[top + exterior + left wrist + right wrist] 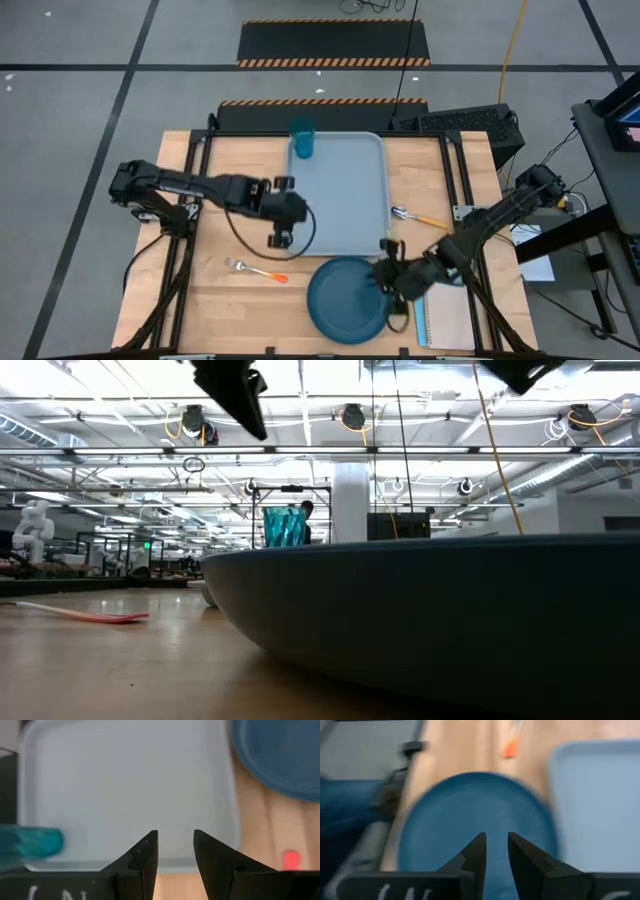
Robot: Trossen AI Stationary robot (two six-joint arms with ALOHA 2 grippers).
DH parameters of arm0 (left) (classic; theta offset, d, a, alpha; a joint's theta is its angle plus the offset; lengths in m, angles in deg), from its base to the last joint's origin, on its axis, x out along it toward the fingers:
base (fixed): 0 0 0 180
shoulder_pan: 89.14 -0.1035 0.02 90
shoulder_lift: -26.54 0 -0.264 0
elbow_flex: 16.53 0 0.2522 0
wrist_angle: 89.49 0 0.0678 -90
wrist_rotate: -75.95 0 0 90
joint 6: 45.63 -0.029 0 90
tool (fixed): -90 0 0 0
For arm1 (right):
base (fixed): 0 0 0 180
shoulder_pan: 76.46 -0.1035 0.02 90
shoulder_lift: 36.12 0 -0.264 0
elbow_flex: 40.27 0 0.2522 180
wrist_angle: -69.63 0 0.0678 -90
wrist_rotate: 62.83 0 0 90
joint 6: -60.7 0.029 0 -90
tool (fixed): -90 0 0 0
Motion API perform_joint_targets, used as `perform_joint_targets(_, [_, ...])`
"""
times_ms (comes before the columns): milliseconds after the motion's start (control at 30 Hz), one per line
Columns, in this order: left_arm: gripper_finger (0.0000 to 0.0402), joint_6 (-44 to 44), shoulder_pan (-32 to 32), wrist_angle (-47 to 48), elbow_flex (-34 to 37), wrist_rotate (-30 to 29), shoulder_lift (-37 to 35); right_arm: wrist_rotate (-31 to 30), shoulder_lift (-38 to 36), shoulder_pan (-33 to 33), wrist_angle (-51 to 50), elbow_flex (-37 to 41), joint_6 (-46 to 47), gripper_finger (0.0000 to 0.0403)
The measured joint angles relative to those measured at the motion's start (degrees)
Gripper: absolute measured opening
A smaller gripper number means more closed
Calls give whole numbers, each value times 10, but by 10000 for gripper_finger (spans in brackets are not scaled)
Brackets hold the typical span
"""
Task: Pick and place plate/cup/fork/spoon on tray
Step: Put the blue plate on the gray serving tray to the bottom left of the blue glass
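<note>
The grey-blue tray (345,200) lies at the table's middle, and the teal cup (302,140) stands upright in its far left corner. The dark blue plate (348,298) lies on the table near the tray's near edge. The fork (255,268) lies left of the plate and the spoon (420,217) right of the tray, both on the wood. My left gripper (285,215) is open and empty over the tray's left rim (125,862). My right gripper (497,845) is open by a narrow gap at the plate's right rim (385,285). My right gripper's fingers (477,852) stand over the plate's right rim, coming at a slant from the table's right side. They do not touch the plate. The plate lies flat on the table.
A beige notebook (450,315) lies at the near right, under the right arm. A light paper sheet (535,255) lies beyond the table's right edge. In the low view the plate (450,610) fills the foreground, with the cup (284,526) behind it.
</note>
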Motion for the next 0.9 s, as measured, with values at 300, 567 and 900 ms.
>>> perform_joint_targets(300, [129, 27, 134, -116, 37, 2, -3, 87, 132, -80, -65, -97, 103, 75])
perform_joint_targets(567, [129, 66, 213, -119, 37, -17, -2, 164, 268, -87, -141, -221, 114, 76])
perform_joint_targets(900, [129, 125, 252, -133, 37, -46, -2, 169, 295, -93, -126, -229, 81, 128])
